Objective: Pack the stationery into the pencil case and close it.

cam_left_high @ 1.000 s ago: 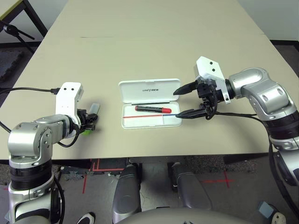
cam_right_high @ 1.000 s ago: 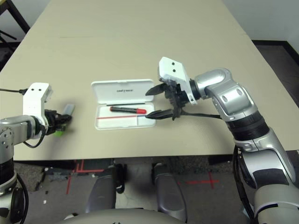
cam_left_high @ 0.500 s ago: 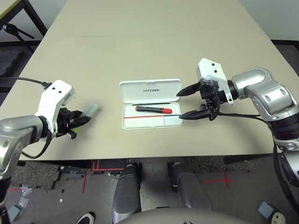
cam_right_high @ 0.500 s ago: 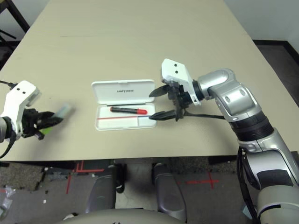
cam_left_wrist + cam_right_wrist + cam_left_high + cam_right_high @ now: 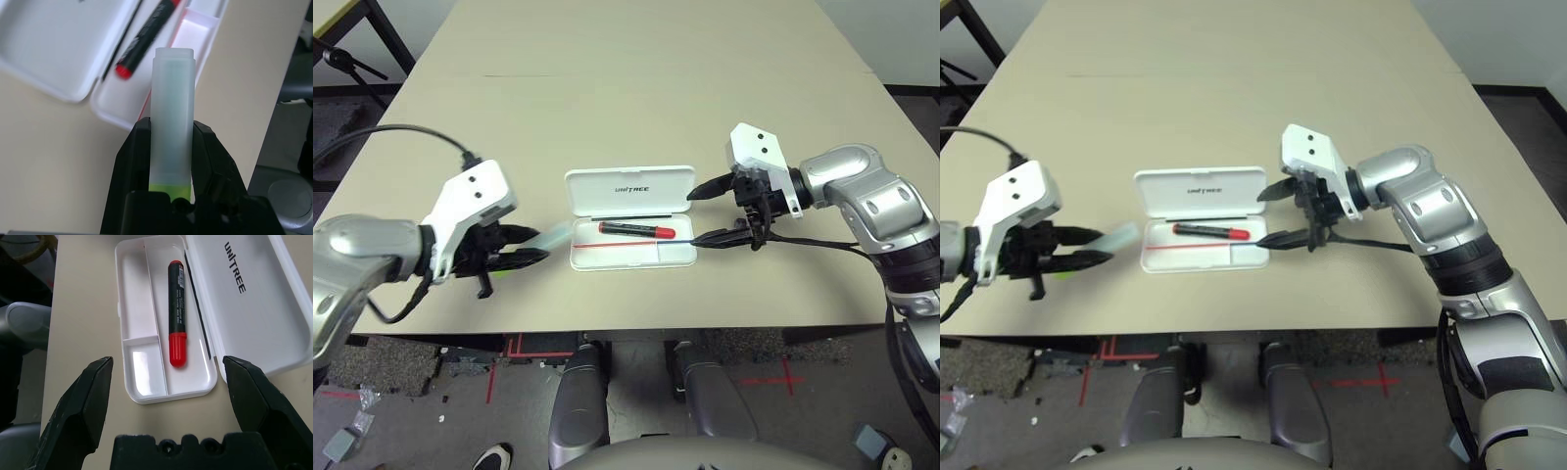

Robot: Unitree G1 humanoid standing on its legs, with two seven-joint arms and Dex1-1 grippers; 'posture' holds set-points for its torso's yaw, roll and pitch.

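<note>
Stick (image 5: pixel 172 117) now nearer case (image 5: pixel 628 186), btwn L fingers (image 5: pixel 134 161).

Desk (image 5: pixel 636 88): long, matte beige top, a faint seam line across its far part. Floor (image 5: pixel 460 377) below the near edge is dark speckled grey, marked with red tape lines (image 5: pixel 514 345). Black metal stand legs (image 5: pixel 352 49) at far left; pale wall (image 5: pixel 1518 39) at far right.

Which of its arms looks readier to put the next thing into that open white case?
The left. Its gripper already holds the green stick, pointed at the case. The right gripper hovers open and empty.
</note>
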